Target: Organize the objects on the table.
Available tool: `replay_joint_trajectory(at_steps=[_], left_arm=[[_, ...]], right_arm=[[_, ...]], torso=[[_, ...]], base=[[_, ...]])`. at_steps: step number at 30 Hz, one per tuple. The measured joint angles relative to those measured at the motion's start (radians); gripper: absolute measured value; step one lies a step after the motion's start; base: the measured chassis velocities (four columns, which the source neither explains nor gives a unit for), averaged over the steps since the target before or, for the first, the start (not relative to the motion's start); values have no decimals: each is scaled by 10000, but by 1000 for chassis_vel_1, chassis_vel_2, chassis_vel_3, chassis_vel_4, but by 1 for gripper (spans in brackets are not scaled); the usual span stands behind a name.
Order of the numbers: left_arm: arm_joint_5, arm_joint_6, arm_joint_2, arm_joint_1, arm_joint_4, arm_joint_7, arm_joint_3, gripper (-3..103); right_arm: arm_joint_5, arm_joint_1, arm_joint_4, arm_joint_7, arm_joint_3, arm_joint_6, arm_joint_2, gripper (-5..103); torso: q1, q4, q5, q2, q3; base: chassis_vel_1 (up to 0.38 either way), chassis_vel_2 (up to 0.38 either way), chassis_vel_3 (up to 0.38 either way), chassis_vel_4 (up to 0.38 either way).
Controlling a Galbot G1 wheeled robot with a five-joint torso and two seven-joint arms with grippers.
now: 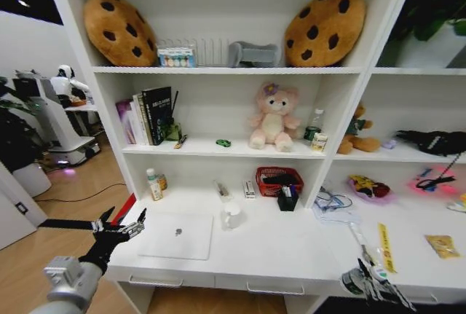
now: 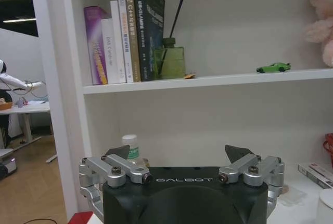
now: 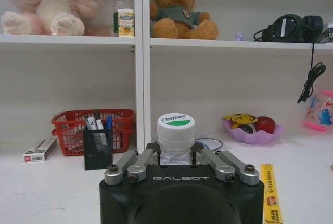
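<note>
A white worktop [image 1: 291,252] with a row of shallow drawers runs beneath white shelves.

The left gripper [image 1: 120,228] hovers just off the worktop's left front corner, its fingers [image 2: 117,154] spread wide apart and holding nothing. The right gripper [image 1: 371,279] sits low at the worktop's front edge toward the right, its fingers [image 3: 130,166] closed around a clear bottle with a white cap [image 3: 176,127] marked in green.

A closed silver laptop [image 1: 178,235] lies flat near the front left corner, just beside the left gripper. Farther back, near the rear wall, stand a small white bottle [image 1: 153,184], a red basket [image 1: 279,180] and a black pen holder [image 1: 287,197] with blue and black pens standing in it, touching the basket's front. A white cup [image 1: 231,216] stands near the middle. A yellow packet [image 1: 384,247] lies toward the right front.

A tiny green toy car [image 1: 223,142] rests on the shelf above, between a row of books [image 1: 149,116] and a pink plush bear [image 1: 271,119].

The tidying looks well short of finished: one bottle is in hand but not placed, and the laptop, cup and packet lie loose across the worktop.
</note>
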Motion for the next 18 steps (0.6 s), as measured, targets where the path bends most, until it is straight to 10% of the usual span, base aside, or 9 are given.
replay_joint_trajectory(at_steps=[8,18], left_arm=[[0,0,0,1,0,-2,0,100],[0,0,-1,1,-1,4,1,100]], right_arm=[[-66,35,16,-97,-14,176,-15,26],[-1536,-726,-949,-1278,-400,3334,171,26]], torso=[[0,1,4,0,0],[-3,4,3,2,-1]], base=[[-280,-300,297,278],[-211,-253,229,210]])
